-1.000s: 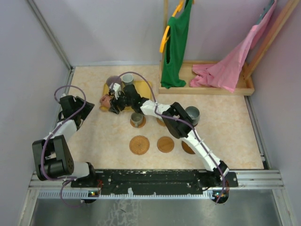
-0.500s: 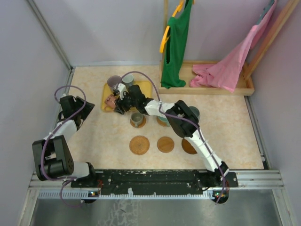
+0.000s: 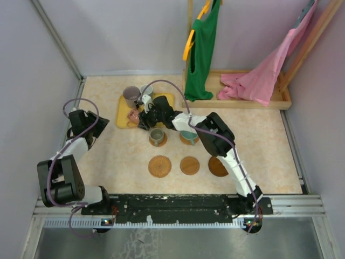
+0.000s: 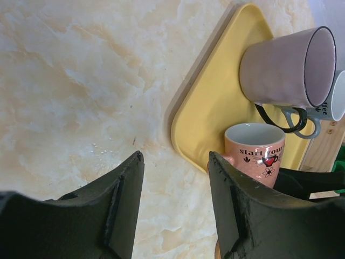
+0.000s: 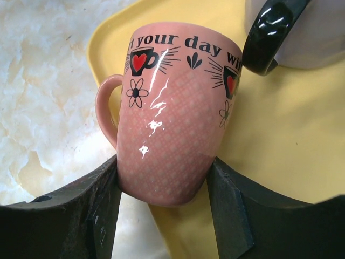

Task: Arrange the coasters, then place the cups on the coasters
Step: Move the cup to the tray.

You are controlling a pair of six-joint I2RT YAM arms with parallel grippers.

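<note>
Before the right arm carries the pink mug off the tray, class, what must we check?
1. Grip: right jaws press both sides of the pink printed ceramic mug: ok.
2. Mug lifted off the yellow plastic tray: cannot tell.
3. Clear of the black handle of the mauve glazed mug: cannot tell.
4. Bare round cork coasters in near row: ok.
5. Left jaws open, empty, beside the tray: ok.

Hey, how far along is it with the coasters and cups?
Done: a grey cup and the teal cup sit on coasters. In hand: the right gripper is closed on the pink mug at the yellow tray. Left: that mug, plus the purple mug and a small grey mug on the tray, with three bare coasters in front.
</note>
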